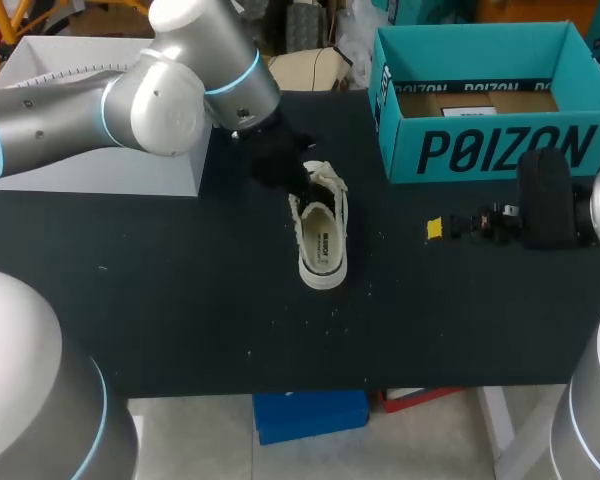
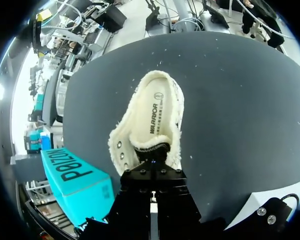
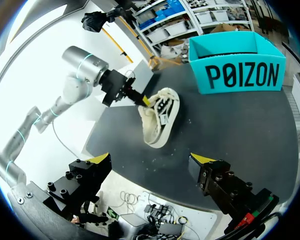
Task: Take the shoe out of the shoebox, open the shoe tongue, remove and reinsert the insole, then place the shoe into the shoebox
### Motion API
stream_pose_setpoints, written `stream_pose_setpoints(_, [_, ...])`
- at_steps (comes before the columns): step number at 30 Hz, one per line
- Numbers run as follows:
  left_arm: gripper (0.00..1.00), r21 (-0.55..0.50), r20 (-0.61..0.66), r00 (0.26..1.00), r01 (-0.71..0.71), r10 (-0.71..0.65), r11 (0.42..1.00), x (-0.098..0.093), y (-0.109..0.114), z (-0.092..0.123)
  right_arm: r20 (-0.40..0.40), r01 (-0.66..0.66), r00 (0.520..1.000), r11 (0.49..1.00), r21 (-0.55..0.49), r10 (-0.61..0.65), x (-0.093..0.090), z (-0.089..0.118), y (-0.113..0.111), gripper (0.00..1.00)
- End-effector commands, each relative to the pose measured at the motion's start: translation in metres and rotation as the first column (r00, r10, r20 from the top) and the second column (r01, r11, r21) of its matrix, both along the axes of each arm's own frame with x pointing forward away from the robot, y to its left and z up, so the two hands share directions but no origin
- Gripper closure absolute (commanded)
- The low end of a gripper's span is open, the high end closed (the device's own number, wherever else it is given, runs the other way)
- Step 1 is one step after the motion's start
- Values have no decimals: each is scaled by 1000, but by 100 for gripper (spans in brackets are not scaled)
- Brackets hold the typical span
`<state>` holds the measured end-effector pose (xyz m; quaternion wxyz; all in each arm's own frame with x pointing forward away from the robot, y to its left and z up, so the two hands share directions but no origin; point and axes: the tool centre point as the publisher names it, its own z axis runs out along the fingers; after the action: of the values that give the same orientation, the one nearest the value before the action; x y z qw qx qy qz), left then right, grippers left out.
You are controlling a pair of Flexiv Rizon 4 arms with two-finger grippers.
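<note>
well, the left gripper (image 3: 144, 100) sits right at the lace end of the shoe (image 2: 155, 110), nosed in over the fleecy edge of the tongue (image 2: 145, 144), and that is probably the sensible place to take hold: the tongue looks soft and floppy, so i judge it will fold back with a light pull rather than needing force. the whole shoe reads as light and pliable, with a plush lining that may squash or slide under a pinch, while the rubber sole should be the stiffest part and should sit firmly on the cloth. the insole (image 2: 157, 112) lies flat inside (thin and bendy, i would guess), best lifted from its heel edge. whether the left gripper is actually clamped on the tongue or only resting against it i cannot tell, since its own black body hides the tips in the left wrist view. outward from there, the shoe stands upright on its sole near the middle of the black table (image 1: 180, 300), outside the teal shoebox (image 1: 480, 150), which stands open, well apart, at the far right. the right gripper (image 3: 152, 159) hangs over the table's right side with its yellow tips spread wide, holding and touching nothing
</note>
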<state>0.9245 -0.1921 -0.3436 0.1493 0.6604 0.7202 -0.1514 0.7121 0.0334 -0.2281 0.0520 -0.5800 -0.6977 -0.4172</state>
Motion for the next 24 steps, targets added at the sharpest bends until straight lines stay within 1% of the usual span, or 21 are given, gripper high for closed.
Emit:
stream_pose_setpoints(1, [100, 11, 34, 999, -8, 8, 1000, -4, 10, 26, -1, 1, 1000, 1000, -2, -1, 0, 0, 1, 0])
stream_pose_setpoints(4, [100, 9, 48, 999, -5, 5, 1000, 3, 7, 31, -1, 1, 1000, 1000, -2, -1, 0, 0, 1, 0])
stream_pose_setpoints(8, [100, 6, 42, 999, 14, -14, 1000, 8, -5, 25, -1, 1, 1000, 1000, -2, -1, 0, 0, 1, 0])
stream_pose_setpoints(12, [100, 4, 13, 999, 43, -44, 999, 5, -19, 13, -1, 1, 1000, 1000, -2, -1, 0, 0, 1, 0])
stream_pose_setpoints(16, [100, 16, -18, 998, 62, -62, 998, -2, -26, -1, -1, 1, 1000, 1000, -2, -1, 0, 0, 1, 0])
stream_pose_setpoints(20, [100, 33, -47, 996, 77, -75, 996, -9, -29, -15, -1, 1, 1000, 1000, -2, -1, 0, 0, 1, 0])
stream_pose_setpoints(24, [100, 41, -68, 995, 75, -72, 996, -15, -27, -23, -1, 1, 1000, 1000, -2, -1, 0, 0, 1, 0])
